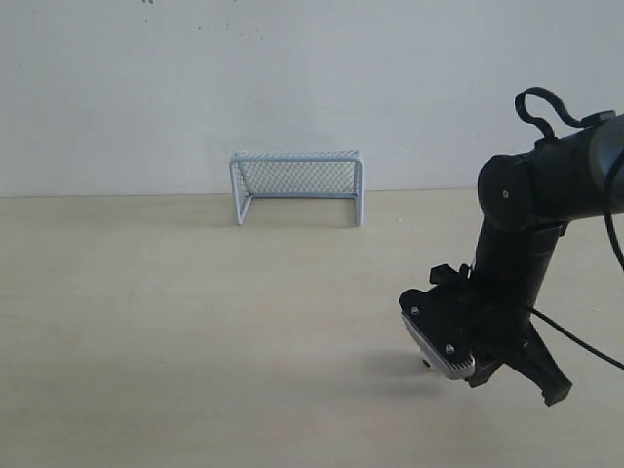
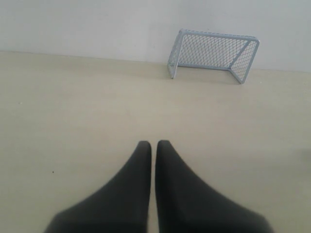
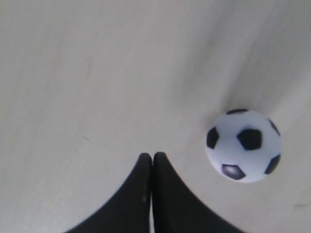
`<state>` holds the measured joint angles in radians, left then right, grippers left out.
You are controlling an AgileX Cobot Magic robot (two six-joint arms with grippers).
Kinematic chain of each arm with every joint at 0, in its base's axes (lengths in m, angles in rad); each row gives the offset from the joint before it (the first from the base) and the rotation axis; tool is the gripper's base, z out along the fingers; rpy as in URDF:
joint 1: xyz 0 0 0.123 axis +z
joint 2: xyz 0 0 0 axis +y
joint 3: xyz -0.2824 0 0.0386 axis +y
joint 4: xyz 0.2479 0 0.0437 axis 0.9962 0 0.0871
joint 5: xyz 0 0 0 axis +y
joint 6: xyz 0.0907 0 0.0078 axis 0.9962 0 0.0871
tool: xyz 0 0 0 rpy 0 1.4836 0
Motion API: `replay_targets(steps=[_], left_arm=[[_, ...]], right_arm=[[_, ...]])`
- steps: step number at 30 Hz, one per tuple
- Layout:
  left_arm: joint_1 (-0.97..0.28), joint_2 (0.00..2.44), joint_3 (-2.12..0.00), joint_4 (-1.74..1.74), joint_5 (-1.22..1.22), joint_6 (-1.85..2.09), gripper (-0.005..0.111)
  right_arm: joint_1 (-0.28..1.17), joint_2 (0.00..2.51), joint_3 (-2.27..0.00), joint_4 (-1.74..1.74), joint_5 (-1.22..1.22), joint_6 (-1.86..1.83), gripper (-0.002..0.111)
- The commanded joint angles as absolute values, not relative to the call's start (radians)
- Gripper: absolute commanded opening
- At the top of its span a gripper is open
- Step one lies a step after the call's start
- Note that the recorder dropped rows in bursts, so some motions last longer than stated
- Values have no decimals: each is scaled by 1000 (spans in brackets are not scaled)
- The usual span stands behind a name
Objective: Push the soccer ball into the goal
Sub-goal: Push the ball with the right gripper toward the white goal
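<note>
Right tool (image 3: pixel 152 156) pinched together near soccer ball (image 3: pixel 243 145); open tabletop (image 1: pixel 195 322) stretches beyond, with goal (image 1: pixel 296 185) well apart.

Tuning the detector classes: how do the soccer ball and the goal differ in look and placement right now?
Shape: the soccer ball is round, white with black patches; the goal is a pale rectangular frame with mesh netting. Place: the soccer ball lies beside the shut right gripper; the goal stands far off, near the wall. Both sit on the same pale surface.
</note>
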<state>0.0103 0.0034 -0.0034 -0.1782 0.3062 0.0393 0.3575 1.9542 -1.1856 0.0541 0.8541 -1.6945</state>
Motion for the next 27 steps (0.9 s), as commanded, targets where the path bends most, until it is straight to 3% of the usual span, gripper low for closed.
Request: replay_targets(steps=[1, 20, 22, 23, 27], left_arm=[[13, 0, 0, -175, 304, 46, 4], [13, 0, 0, -175, 304, 46, 4], [13, 0, 0, -175, 304, 46, 4], [13, 0, 0, -175, 304, 46, 4], [13, 0, 0, -175, 304, 46, 4]], right_arm=[[358, 1956, -1209, 90, 888, -1711, 0], [358, 1956, -1209, 99, 974, -1700, 0], [360, 1963, -1209, 99, 895, -1694, 0], [360, 1969, -1209, 102, 738, -1634, 0], [360, 1962, -1209, 113, 222, -948, 0]])
